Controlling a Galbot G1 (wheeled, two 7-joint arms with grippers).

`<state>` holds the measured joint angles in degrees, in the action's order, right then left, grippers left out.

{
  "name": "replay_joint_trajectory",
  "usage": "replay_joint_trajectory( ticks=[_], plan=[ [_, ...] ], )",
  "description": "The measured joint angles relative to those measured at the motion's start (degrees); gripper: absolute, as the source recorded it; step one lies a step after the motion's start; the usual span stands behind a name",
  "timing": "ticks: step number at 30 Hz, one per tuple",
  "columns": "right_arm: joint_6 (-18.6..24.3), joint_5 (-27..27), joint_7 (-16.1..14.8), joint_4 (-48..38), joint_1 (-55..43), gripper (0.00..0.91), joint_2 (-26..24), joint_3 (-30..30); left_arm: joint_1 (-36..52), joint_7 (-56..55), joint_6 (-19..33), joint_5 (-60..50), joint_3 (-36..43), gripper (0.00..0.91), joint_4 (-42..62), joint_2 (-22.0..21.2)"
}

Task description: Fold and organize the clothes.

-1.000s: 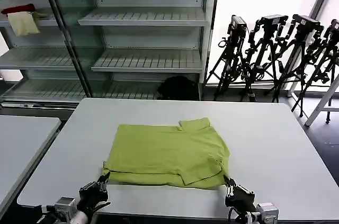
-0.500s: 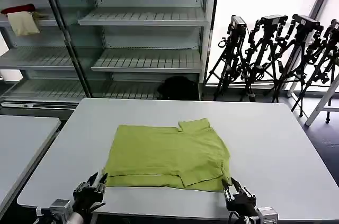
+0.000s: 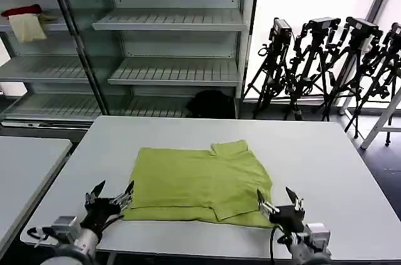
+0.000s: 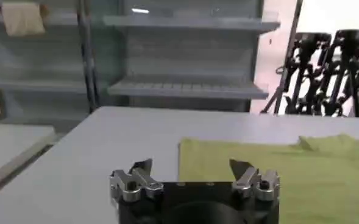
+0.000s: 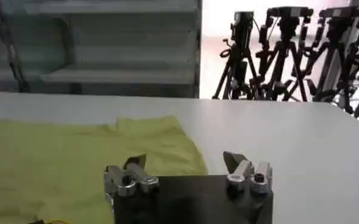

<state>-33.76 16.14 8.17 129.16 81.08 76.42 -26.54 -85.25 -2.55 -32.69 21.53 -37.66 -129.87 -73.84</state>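
T-shirt [image 3: 202, 183], lime yellow-green, lies folded into a rough rectangle on the white table [image 3: 326, 165], nearer the table's front edge than its far edge and slightly left of centre; a sleeve flap sticks out at the far right corner and a layered fold edge runs along the near side. Left gripper [image 3: 111, 193] is raised above the near left corner of the shirt, jaws spread wide, one fingertip just beside the shirt's left edge, the other out over bare table; it is not touching the cloth. In the left wrist view the left gripper [image 4: 191, 170] is open and empty, with the shirt [image 4: 289, 176] stretching away ahead of one finger and bare table ahead of the other. Right gripper [image 3: 278, 199] sits at the near right corner of the shirt, jaws also wide and holding nothing, inner fingertip over or at the shirt's near right edge. Right wrist view: right gripper [image 5: 185, 163] open, shirt [image 5: 75, 164] lying flat ahead of one finger, white table ahead of the other. Background: metal shelving [image 3: 169, 20] behind the table with a red cloth [image 3: 20, 10] and a cream cloth [image 3: 27, 27] on an upper left shelf; row of black tripods [image 3: 332, 64] by the window at right; second table [image 3: 25, 165] at far left
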Motion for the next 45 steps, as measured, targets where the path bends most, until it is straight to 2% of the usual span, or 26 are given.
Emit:
replay_joint_trajectory(
  ticks=[14,25,34,36,43,45],
  plan=[
    [-0.16,2.96,-0.98,-24.21,-25.32,0.907,1.28,4.98,20.71,2.84,-0.63,-0.33,7.71,0.907,18.35,4.92],
    [-0.15,3.40,-2.15,-34.28,-31.69,0.907,0.94,5.28,29.41,6.58,-0.72,-3.23,10.89,0.907,31.42,5.66],
    [-0.13,2.48,-2.64,-38.85,-34.71,0.816,1.54,6.58,32.82,8.12,-0.73,-4.41,12.21,0.907,36.98,6.37],
    [-0.14,2.20,-2.71,-39.63,-35.24,0.705,1.69,6.90,33.53,8.39,-0.73,-4.58,12.57,0.907,38.05,6.42],
    [-0.14,1.06,-3.65,-42.14,-36.04,0.685,1.98,8.06,34.98,9.09,-0.73,-5.38,13.62,0.907,40.75,6.13],
    [-0.14,0.68,-3.97,-42.74,-36.09,0.655,2.09,8.46,35.23,9.23,-0.73,-5.51,13.73,0.907,41.26,5.97]
  ],
)
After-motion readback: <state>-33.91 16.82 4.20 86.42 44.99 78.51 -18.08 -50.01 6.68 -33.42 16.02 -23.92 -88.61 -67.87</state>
